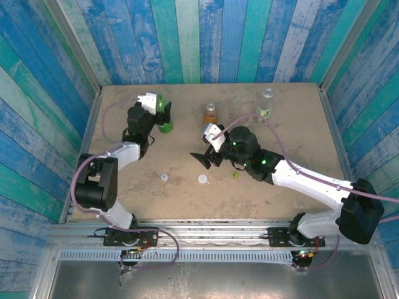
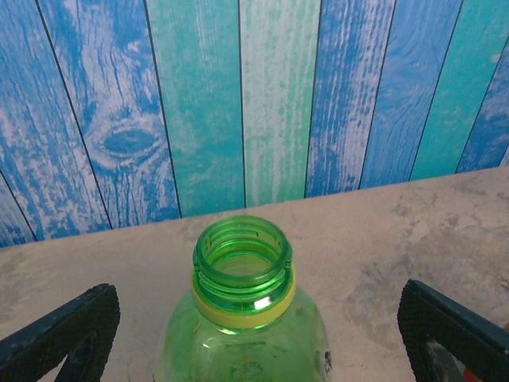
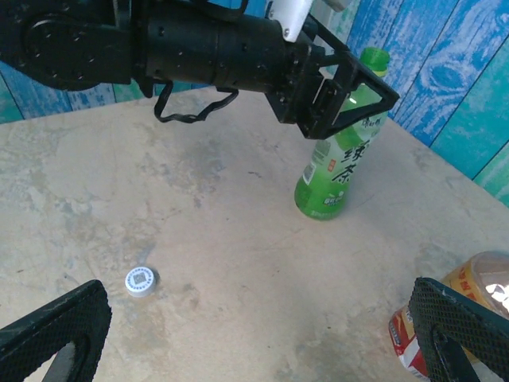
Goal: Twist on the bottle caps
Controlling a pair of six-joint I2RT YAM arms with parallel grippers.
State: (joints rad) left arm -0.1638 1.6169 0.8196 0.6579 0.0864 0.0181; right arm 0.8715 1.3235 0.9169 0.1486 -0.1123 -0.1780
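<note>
Straddling the uncapped green bottle [image 2: 242, 274], centred and untouched, with left fingers [image 2: 64, 330] spread wide. Hovering over the worktop [image 3: 238, 239] with right fingers [image 3: 60, 326] likewise released, white cap [image 3: 141, 280] near one, amber bottle [image 3: 477, 277] just beside the other.

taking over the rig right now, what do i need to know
Left gripper: open, fingers either side of the green bottle, not touching.
Right gripper: open, empty, over the table.
Amber bottle and clear bottle stand at the back.
One white cap, another white cap and the yellow-green cap lie loose in front.
Done: no cap on. Left: all three.
</note>
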